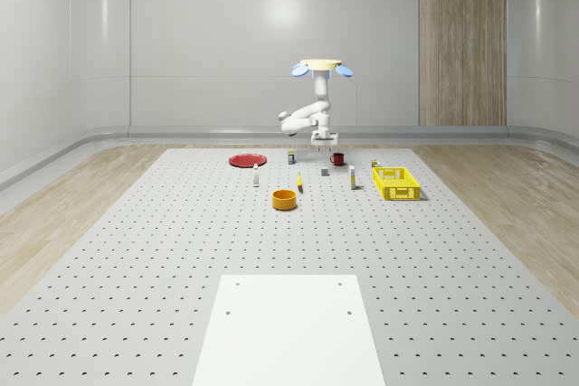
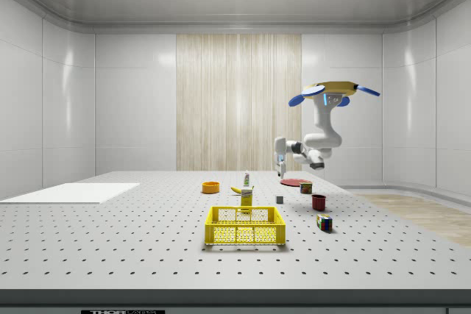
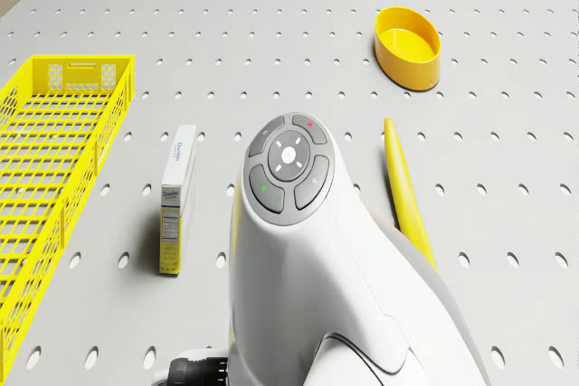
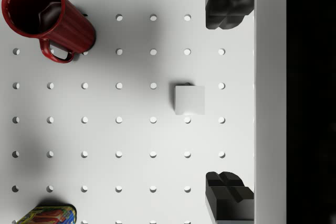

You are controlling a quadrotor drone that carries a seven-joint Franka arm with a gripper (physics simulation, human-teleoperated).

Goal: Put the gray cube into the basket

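Two fingers [image 4: 229, 6] stand wide apart, holding nothing (drone hovering above the table [image 4: 105, 129]); the cube [image 4: 189, 100] lies below, slightly off their centreline.

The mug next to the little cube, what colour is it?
Dark red. The mug shows best in the wrist view, near the gray cube.

Gray perforated table [image 1: 136, 250], white panel [image 1: 289, 332] at the whole-scene view's near edge, yellow basket [image 1: 395, 183], orange bowl [image 1: 285, 199], red plate [image 1: 246, 160], red mug [image 4: 44, 17], gray cube [image 4: 189, 100], banana [image 3: 404, 187], small carton [image 3: 177, 198] standing upright beside basket.
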